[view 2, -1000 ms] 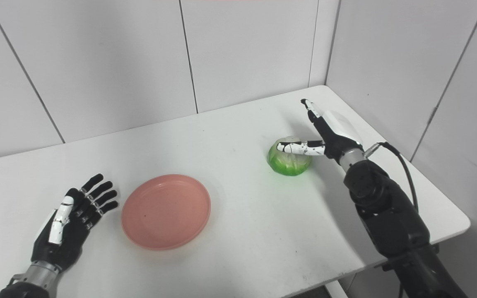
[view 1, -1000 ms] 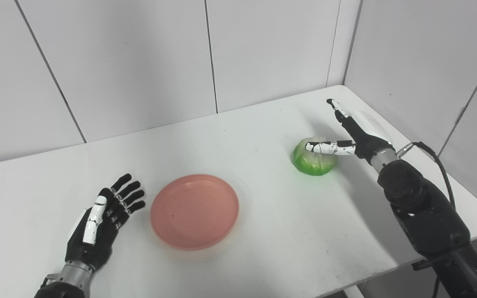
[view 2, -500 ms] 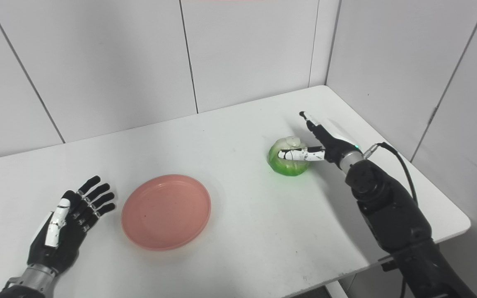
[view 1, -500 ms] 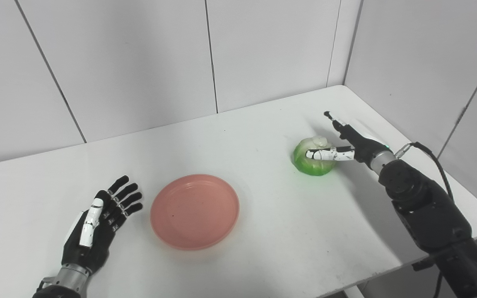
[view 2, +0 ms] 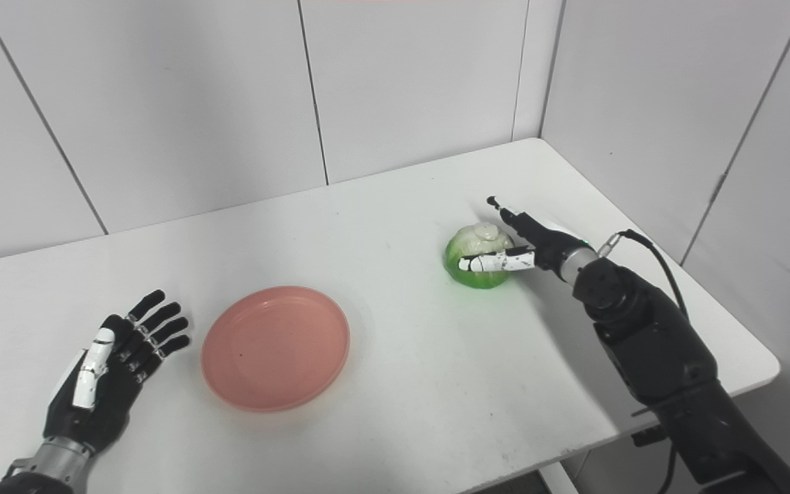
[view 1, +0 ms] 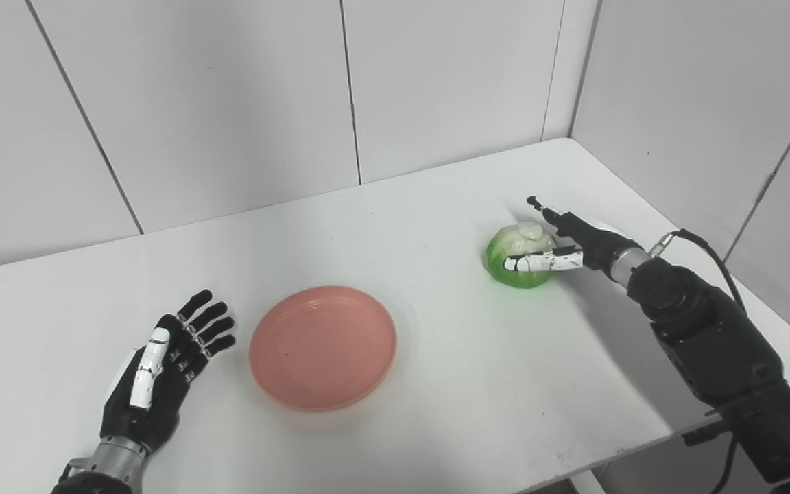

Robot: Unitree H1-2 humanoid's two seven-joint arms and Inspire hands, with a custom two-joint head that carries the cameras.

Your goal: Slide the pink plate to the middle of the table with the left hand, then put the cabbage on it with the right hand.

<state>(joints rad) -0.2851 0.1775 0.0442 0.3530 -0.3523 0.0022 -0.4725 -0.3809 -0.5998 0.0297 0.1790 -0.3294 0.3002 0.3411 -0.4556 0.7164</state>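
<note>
On the white table (view 1: 436,384), right of our left hand (view 1: 162,374), we note the pink plate (view 1: 323,348) lying flat, near the fingertips but apart from them. The left hand rests with fingers spread, holding nothing. Well beyond the plate sits the cabbage (view 1: 515,271), green with a pale top, against our right hand (view 1: 566,247). The right thumb (view 1: 539,261) lies across its near side and the fingers reach past its far side; we cannot tell whether they grip it.
</note>
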